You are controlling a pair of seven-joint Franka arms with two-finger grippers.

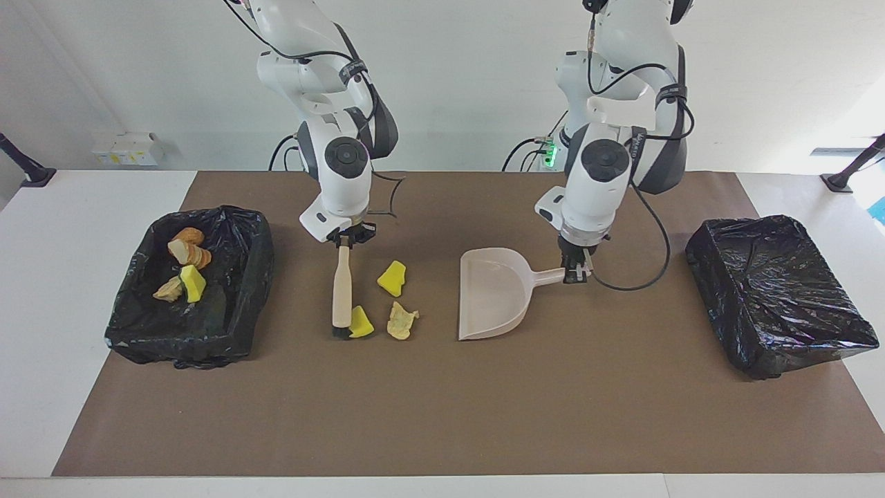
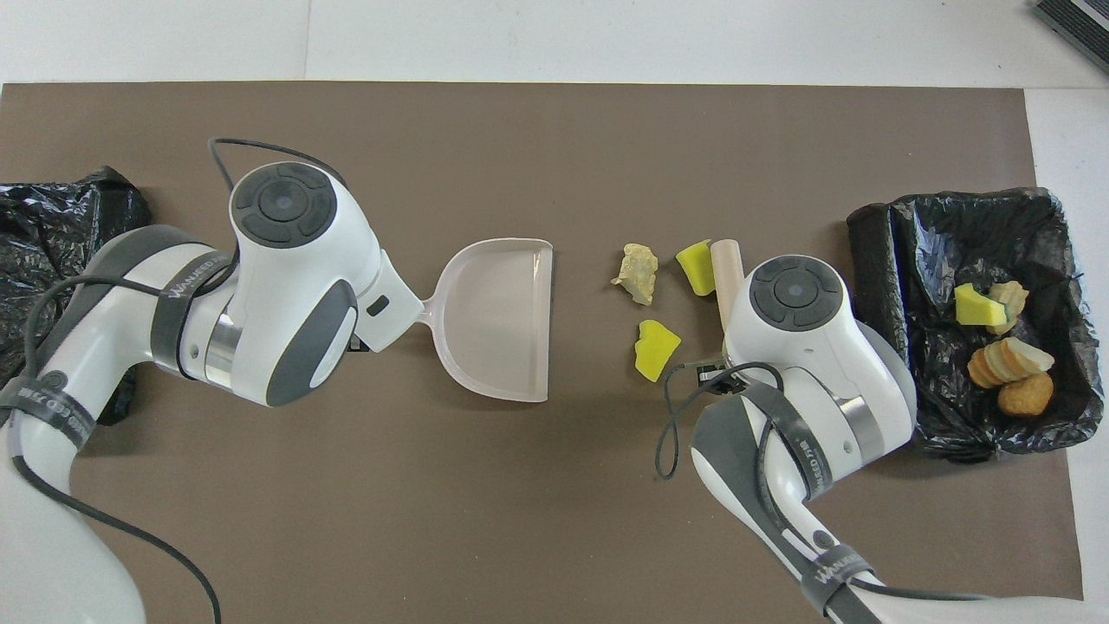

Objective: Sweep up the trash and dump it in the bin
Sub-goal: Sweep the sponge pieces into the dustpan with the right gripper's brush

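My right gripper (image 1: 343, 242) is shut on the top of the beige brush (image 1: 341, 287), whose black bristles rest on the mat against a yellow sponge chunk (image 1: 360, 323) (image 2: 695, 267). A tan bread scrap (image 1: 401, 322) (image 2: 637, 273) and a second yellow chunk (image 1: 392, 278) (image 2: 654, 348) lie between the brush and the dustpan. The left gripper (image 1: 572, 273) is shut on the handle of the beige dustpan (image 1: 492, 294) (image 2: 498, 321), whose open mouth faces this trash. The bin (image 1: 252, 277) (image 2: 875, 260) at the right arm's end holds bread pieces and a yellow sponge.
A second box wrapped in a black bag (image 1: 774, 297) (image 2: 52, 225) sits at the left arm's end of the brown mat. In the overhead view the arms' wrists cover both grippers.
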